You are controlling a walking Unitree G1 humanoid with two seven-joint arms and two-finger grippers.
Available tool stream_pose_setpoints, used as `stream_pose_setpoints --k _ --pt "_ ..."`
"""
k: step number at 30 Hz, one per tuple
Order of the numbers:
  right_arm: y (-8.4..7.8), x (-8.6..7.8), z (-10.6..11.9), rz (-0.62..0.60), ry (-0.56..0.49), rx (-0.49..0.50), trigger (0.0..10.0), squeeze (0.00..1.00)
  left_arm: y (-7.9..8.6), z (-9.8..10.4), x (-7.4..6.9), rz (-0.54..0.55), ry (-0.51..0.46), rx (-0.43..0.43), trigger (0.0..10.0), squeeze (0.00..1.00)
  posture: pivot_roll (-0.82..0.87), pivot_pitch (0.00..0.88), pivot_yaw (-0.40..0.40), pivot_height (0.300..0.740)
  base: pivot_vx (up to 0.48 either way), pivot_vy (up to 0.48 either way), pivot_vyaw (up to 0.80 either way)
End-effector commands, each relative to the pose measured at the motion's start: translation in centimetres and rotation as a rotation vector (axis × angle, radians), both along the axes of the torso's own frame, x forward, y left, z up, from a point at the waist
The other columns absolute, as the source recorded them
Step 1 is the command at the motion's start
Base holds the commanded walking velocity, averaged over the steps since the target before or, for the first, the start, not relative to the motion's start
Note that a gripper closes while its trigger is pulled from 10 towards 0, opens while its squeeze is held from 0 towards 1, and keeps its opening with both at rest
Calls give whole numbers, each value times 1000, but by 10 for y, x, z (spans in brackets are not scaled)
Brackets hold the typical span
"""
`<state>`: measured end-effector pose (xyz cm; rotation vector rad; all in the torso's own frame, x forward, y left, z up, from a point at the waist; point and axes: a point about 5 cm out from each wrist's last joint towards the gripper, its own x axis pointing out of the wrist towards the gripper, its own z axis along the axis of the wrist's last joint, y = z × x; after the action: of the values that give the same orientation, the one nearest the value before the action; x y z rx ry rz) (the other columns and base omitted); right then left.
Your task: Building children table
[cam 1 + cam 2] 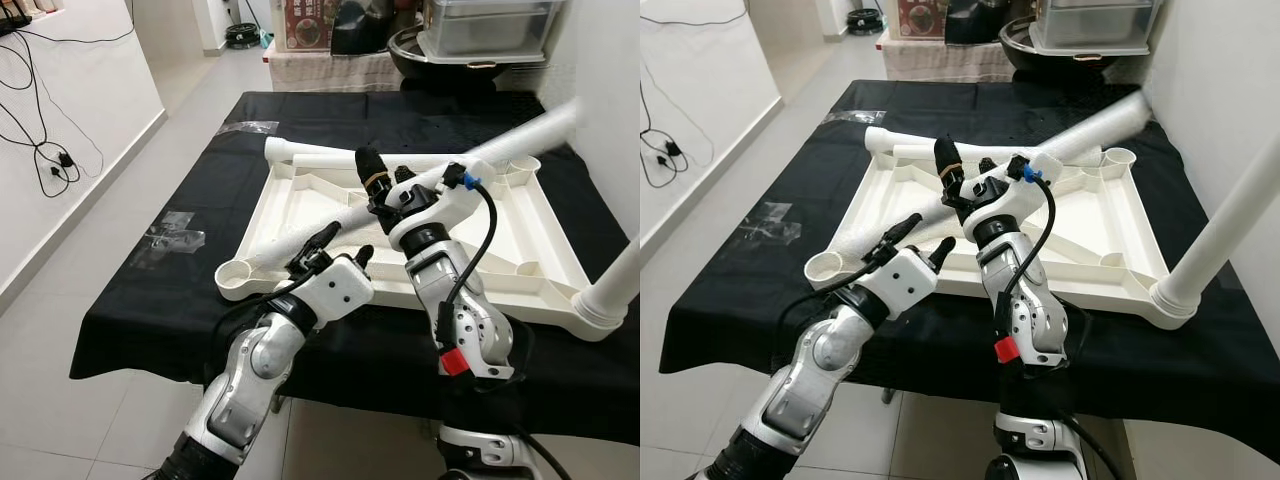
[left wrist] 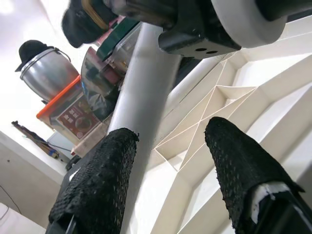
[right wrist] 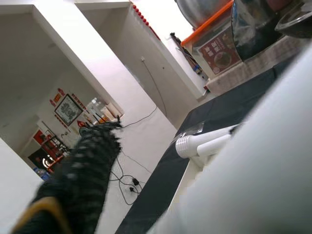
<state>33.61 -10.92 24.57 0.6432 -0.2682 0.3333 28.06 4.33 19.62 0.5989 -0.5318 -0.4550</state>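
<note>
The white tabletop [image 1: 520, 235] lies upside down on a black-covered table. A long white leg tube [image 1: 520, 140] slants over it, from the front-left corner socket [image 1: 235, 278] up towards the far right. My right gripper [image 1: 385, 185] is shut on this tube near its middle, one black finger [image 3: 83, 175] showing beside the white tube [image 3: 253, 170]. My left gripper [image 1: 348, 243] is open just in front of the tube's lower part, with the tube [image 2: 146, 83] against one of its fingers [image 2: 97, 185]. Another leg [image 1: 615, 285] stands fitted in the front-right corner. A third leg [image 1: 320, 157] lies along the far edge.
A metal pot [image 1: 430, 50] and a plastic box [image 1: 490, 25] stand behind the table. A white wall [image 1: 610, 90] is close on the right. Cables [image 1: 45, 155] hang down the wall at left. Clear tape [image 1: 170, 235] sticks to the cloth.
</note>
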Motion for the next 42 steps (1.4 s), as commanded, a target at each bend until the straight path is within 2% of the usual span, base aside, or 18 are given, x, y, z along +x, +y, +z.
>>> stream_pose_setpoints --k 1,3,4,8,11,13,16,20,23,24,25,26,27,30,34,35,41,42 --pt "3 1 3 26 -6 13 2941 0 3 -3 -1 4 8 12 10000 0 43 68 -5 740 0 0 0" --pt "3 1 3 26 -6 13 2941 0 3 -3 -1 4 8 12 10000 0 43 68 -5 740 0 0 0" --pt "1 2 2 4 -1 16 0 0 4 -2 -2 5 3 25 10000 0 43 71 -5 740 0 0 0" --pt "-18 10 -6 -150 65 7 0 0 11 1 -1 25 -6 34 10000 0 47 75 -8 740 0 0 0" --pt "-28 15 -13 -206 123 34 0 0 12 3 -1 28 -3 23 10000 0 52 72 -8 740 0 0 0" --pt "-28 15 -13 -206 123 34 0 0 12 3 -1 28 -3 23 10000 0 52 72 -8 740 0 0 0" --pt "-37 18 -20 -256 180 87 0 0 6 0 -6 15 22 5 10000 0 49 68 -7 740 0 0 0" --pt "-38 18 -22 -257 197 117 0 0 3 -2 -10 7 31 3 10000 0 45 65 -2 740 0 0 0" --pt "-35 22 -17 -215 211 198 0 0 2 -7 -13 13 112 -31 10000 0 50 59 -5 740 0 0 0" --pt "-35 22 -17 -215 211 198 0 0 2 -7 -13 13 112 -31 10000 0 50 59 -5 740 0 0 0" --pt "-33 22 -13 -195 201 212 0 0 6 -7 -10 41 139 -44 10000 1000 49 58 -5 740 0 0 0" --pt "-33 22 -13 -195 201 212 0 0 6 -7 -10 41 139 -44 10000 1000 49 58 -5 740 0 0 0" --pt "-29 23 -6 -172 184 217 0 0 18 -2 -3 97 151 -56 10000 1000 47 56 -5 740 0 0 0" --pt "-28 24 -5 -167 181 217 0 0 23 1 1 119 153 -48 10000 1000 47 50 -5 740 0 0 0" --pt "-28 25 -4 -166 180 219 0 0 34 7 12 172 151 21 10000 1000 51 51 -9 740 0 0 0" --pt "-28 25 -3 -166 182 226 0 0 37 10 15 189 151 20 10000 0 51 54 -7 740 0 0 0" --pt "-27 25 2 -157 180 242 0 0 46 13 20 254 174 21 10000 0 50 60 -7 740 0 0 0" --pt "-26 25 5 -151 174 254 0 0 48 9 21 269 214 24 10000 0 54 63 -7 740 0 0 0"
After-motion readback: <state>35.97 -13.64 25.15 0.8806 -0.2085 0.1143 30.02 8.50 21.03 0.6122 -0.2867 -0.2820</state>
